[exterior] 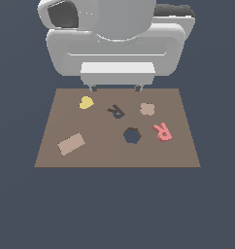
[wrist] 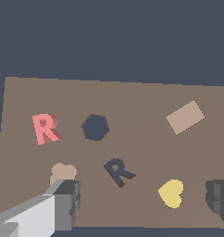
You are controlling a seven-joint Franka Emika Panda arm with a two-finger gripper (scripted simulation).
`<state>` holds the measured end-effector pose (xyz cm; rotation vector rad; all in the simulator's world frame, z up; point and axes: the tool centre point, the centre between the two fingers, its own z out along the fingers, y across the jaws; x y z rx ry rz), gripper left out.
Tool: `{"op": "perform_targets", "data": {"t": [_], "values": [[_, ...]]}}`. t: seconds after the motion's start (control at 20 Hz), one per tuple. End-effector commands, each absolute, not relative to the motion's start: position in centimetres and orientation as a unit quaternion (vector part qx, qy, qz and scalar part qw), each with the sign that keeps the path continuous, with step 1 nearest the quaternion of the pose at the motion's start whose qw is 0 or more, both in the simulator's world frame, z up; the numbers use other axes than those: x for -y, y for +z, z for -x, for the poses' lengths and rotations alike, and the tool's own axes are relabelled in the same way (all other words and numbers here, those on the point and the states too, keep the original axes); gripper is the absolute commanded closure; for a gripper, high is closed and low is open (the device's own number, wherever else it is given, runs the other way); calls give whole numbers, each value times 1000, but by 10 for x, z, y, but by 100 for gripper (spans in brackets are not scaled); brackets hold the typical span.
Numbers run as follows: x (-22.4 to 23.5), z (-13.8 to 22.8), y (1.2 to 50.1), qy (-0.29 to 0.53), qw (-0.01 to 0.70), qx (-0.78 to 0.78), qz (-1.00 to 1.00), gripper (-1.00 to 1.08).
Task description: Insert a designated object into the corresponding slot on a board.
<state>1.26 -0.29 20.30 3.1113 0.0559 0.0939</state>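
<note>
The salmon-red R block (exterior: 162, 131) lies flat on the brown board (exterior: 105, 153), toward the exterior view's right; it also shows in the wrist view (wrist: 46, 128). The dark R-shaped slot (exterior: 116, 111) is near the board's middle, toward its far edge, and shows in the wrist view (wrist: 118, 171) too. My gripper (exterior: 115, 88) hangs over the board's far edge, open and empty, well apart from the red R. In the wrist view its two fingers (wrist: 67, 199) stand wide apart, with the slot between and beyond them.
A dark hexagonal hole (exterior: 132, 135) sits between the slot and the red R. A yellow heart piece (exterior: 86, 102), a tan flower piece (exterior: 147, 109) and a tan rectangular tile (exterior: 71, 144) lie on the board. The arm's grey body looms at the back.
</note>
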Motion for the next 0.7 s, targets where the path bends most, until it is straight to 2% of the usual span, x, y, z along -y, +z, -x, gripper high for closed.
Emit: {"op": "perform_targets", "data": {"t": [0.0, 0.3, 0.65], "values": [[3, -13, 203, 30, 14, -18, -999, -92], [-5, -16, 194, 28, 13, -25, -999, -92], [-36, -25, 160, 22, 9, -51, -998, -92]]}}
